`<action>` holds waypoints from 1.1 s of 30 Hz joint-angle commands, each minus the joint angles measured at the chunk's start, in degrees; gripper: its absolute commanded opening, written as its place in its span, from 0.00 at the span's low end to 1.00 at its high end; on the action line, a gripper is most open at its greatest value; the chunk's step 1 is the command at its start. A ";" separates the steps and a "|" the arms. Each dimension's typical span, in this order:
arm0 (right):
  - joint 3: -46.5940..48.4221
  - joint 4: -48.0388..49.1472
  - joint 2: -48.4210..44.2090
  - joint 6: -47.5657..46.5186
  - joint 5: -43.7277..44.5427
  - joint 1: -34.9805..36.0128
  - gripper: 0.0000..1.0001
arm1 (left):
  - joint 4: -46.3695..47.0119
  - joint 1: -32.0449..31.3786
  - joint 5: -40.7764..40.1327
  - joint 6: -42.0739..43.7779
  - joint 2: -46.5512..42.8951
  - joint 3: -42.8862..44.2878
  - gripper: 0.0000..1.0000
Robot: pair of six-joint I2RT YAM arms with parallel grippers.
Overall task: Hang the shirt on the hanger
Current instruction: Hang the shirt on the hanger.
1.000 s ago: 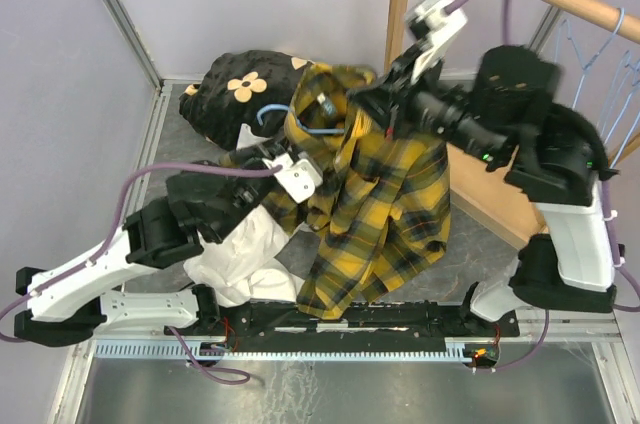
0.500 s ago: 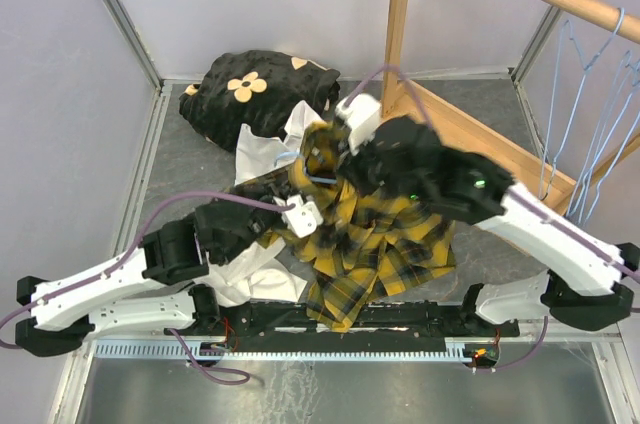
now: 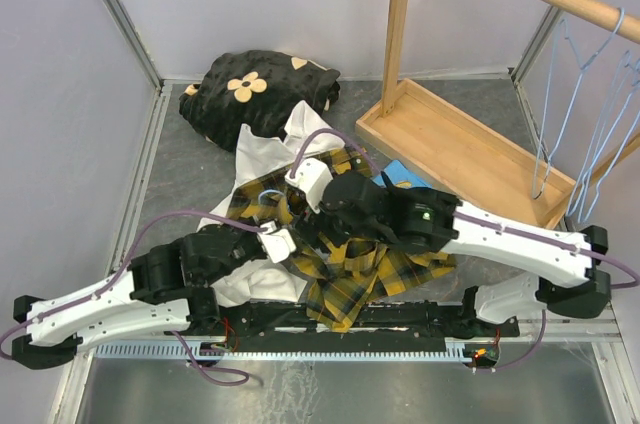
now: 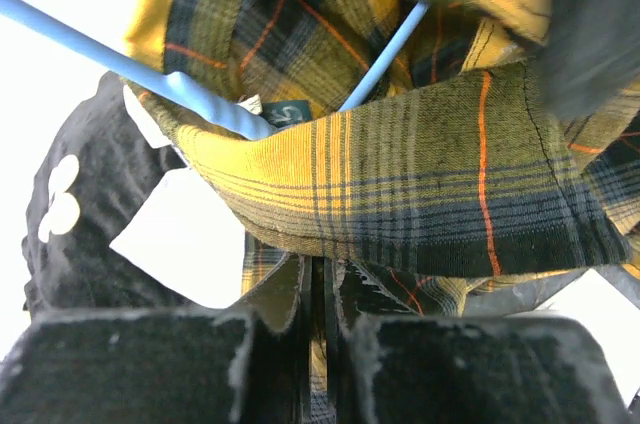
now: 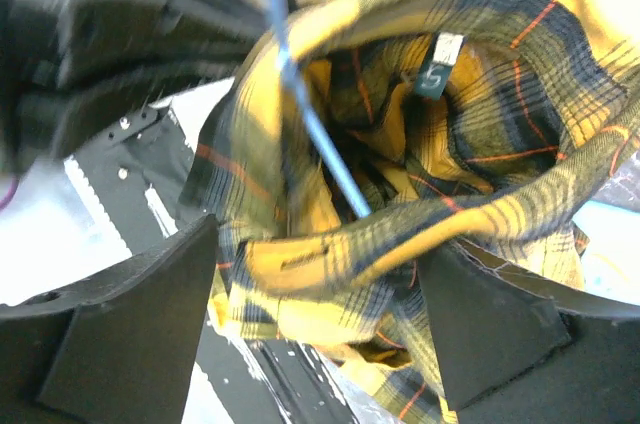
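The shirt [image 3: 395, 269] is lying crumpled on the grey surface [image 3: 190, 154], toward the 6 o'clock edge in the top view. It is partly covering a white garment [image 3: 262, 159] that is spreading out toward 11 o'clock, where a black flowered cloth [image 3: 250, 94] is sitting. The two arms are reaching over the shirt from 8 o'clock and 4 o'clock. The left fingers [image 4: 200, 364] are pressing together, pinching a fold of plaid just below the collar. The right fingers [image 5: 130, 324] are standing wide apart on either side of the bunched collar, gripping nothing. The hanger [image 4: 180, 89] is running its blue wire into the neck opening, coming in from 10 o'clock in the left wrist view. A wooden rack [image 3: 470, 154] is standing at 2 o'clock from the shirt.
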 commanded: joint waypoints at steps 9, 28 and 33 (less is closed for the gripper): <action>1.98 -11.23 -18.14 -13.08 8.09 1.92 0.91 | -2.39 0.73 7.25 -0.12 -8.34 2.11 0.03; -3.39 -13.66 -17.20 -15.64 -1.76 1.83 0.94 | -6.86 0.74 17.58 2.11 -6.10 9.27 0.03; -4.90 -12.74 -16.44 -13.83 -0.29 1.90 0.94 | -5.24 0.75 15.88 1.97 -6.85 9.65 0.03</action>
